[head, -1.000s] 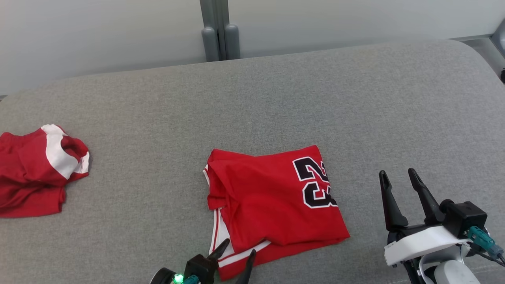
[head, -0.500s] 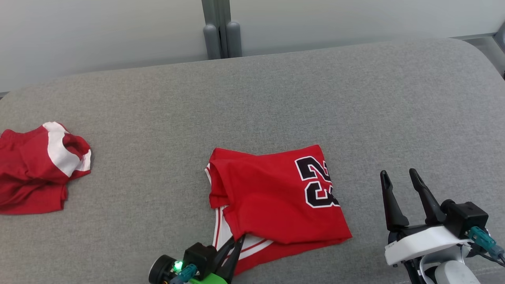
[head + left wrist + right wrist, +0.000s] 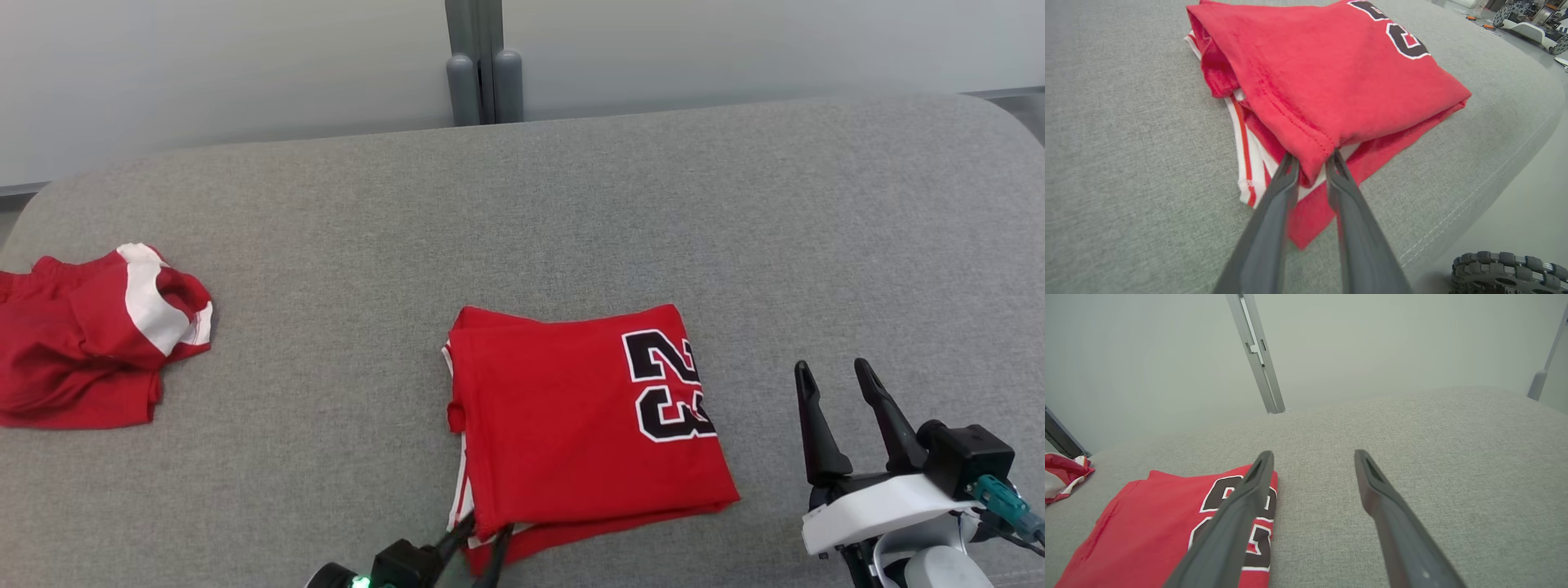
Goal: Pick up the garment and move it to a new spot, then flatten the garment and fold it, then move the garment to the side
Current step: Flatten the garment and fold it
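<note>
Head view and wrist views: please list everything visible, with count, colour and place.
folded jersey: one, red with black 23, middle of the cushion.
crumpled garment: one, red and white, cushion's far left.
cushion: one, grey, under both garments.
post: one, grey, behind the cushion.
wheels: at least three, dark, floor beside the cushion.
left gripper: one, dark fingers, partly open at the folded jersey's near hem.
right gripper: one, dark fingers, open, empty, right of the folded jersey.
</note>
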### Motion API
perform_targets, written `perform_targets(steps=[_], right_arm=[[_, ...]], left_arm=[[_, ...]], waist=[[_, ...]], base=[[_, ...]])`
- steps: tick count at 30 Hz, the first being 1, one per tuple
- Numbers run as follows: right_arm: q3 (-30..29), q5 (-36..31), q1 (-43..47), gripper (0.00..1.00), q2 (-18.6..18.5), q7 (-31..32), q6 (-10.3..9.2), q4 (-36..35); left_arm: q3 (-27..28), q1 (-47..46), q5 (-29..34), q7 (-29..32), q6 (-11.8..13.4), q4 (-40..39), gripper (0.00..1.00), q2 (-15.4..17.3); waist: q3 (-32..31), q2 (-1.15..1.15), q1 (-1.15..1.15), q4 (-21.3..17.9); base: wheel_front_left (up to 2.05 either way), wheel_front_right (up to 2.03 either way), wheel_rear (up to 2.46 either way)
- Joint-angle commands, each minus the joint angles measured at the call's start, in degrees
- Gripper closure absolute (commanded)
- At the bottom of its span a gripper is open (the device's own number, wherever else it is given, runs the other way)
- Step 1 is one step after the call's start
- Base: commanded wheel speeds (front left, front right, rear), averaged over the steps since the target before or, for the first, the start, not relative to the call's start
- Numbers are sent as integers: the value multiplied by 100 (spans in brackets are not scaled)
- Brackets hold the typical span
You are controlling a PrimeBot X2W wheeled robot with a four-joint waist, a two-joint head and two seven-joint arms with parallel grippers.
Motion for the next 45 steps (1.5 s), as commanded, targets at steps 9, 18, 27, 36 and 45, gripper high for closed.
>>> perform_targets(steps=[9,18,27,36,45], right_arm=[[-101,147,73,0,17,-16,-6,6],[-126,79,75,0,-29,-16,-6,-35],[-150,-1,148,0,-61,-16,-6,-97],[-161,-45,234,0,-31,-16,-6,-137],[-184,-97,362,0,5,-16,-7,-197]], left_arm=[[560,145,83,-3,62,-618,0,-15],[1429,152,219,-2,262,-1298,0,162],[2366,288,360,-2,409,-1657,0,189],[3170,445,422,-2,374,-1782,0,54],[3524,606,453,-2,188,-1650,0,-68]], waist=[[-85,0,0,43],[-203,0,0,114],[-346,0,0,83],[-466,0,0,92],[-585,0,0,128]], base=[[0,0,0],[0,0,0],[0,0,0],[0,0,0],[0,0,0]])
